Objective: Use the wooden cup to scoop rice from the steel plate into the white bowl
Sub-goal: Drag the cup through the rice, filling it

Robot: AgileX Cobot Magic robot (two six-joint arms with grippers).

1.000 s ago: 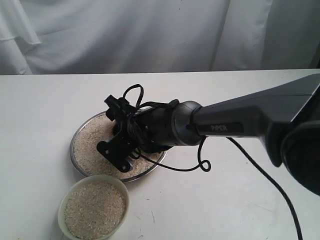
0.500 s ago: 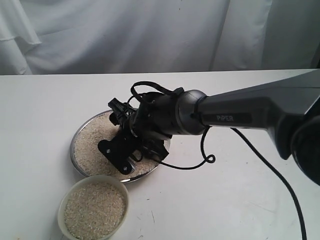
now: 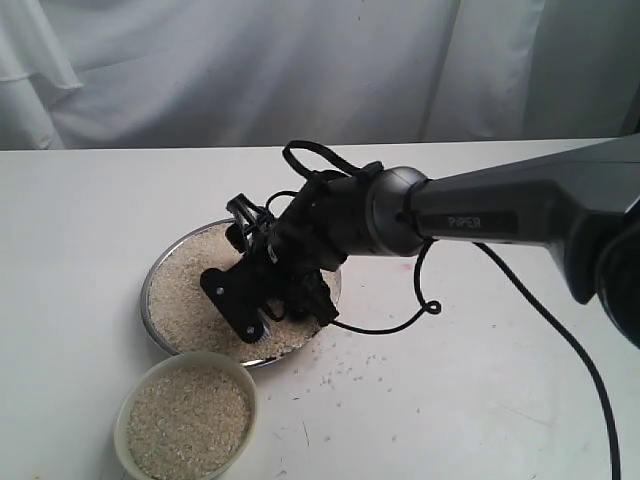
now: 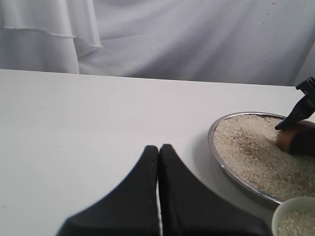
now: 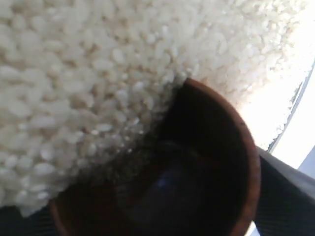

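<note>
"Starting nearest, what's there?"
"The white bowl (image 3: pixel 122 420), full of rice (image 3: pixel 188 418), on the table (image 3: pixel 480 400). The steel plate (image 3: pixel 145 295) lies just behind it, and loose grains (image 3: pixel 345 372) are scattered on the table beside the plate."
"And the wooden cup (image 5: pixel 197 162)?"
"Tipped mouth-first into the plate's rice, clamped in the right gripper (image 3: pixel 270 302)."
"The left gripper (image 4: pixel 158 150)?"
"Fingers pressed together, over the table, off to the side of the plate. A white curtain (image 3: pixel 300 70) hangs at the back."
</note>
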